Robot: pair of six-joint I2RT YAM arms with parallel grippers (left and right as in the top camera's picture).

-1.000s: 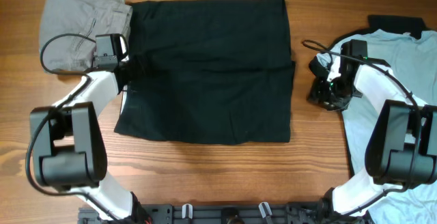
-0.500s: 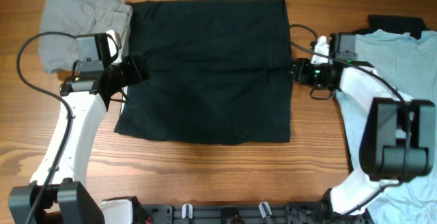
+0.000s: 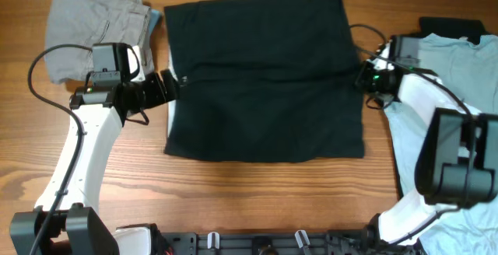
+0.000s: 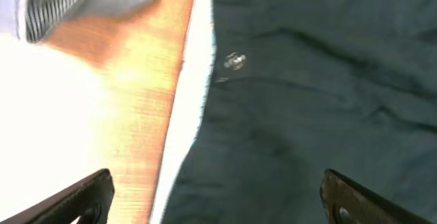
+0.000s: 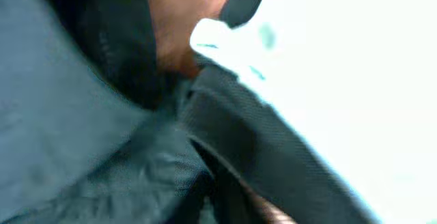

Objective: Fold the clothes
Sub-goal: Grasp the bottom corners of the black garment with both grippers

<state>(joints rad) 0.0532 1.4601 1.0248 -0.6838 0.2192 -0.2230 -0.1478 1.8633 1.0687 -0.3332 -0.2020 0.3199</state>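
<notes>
The black shorts (image 3: 264, 80) lie flat in the middle of the table. My left gripper (image 3: 167, 88) is open at their left edge. In the left wrist view its two fingers (image 4: 218, 200) stand wide apart over the pale inner waistband (image 4: 188, 115) and the black cloth (image 4: 307, 101), with a button (image 4: 234, 61) ahead. My right gripper (image 3: 366, 78) is at the shorts' right edge. In the blurred right wrist view its jaws (image 5: 232, 197) are just opening on a bunched fold of the black cloth (image 5: 82, 115).
Grey shorts (image 3: 93, 29) lie bunched at the back left, close to my left arm. A pale blue T-shirt (image 3: 459, 92) lies along the right side under my right arm, and shows in the right wrist view (image 5: 355, 80). Bare wood runs along the front.
The black shorts have slid to the right, drawn by my right gripper, which moved right with them. My left gripper followed their left edge a little to the right.
</notes>
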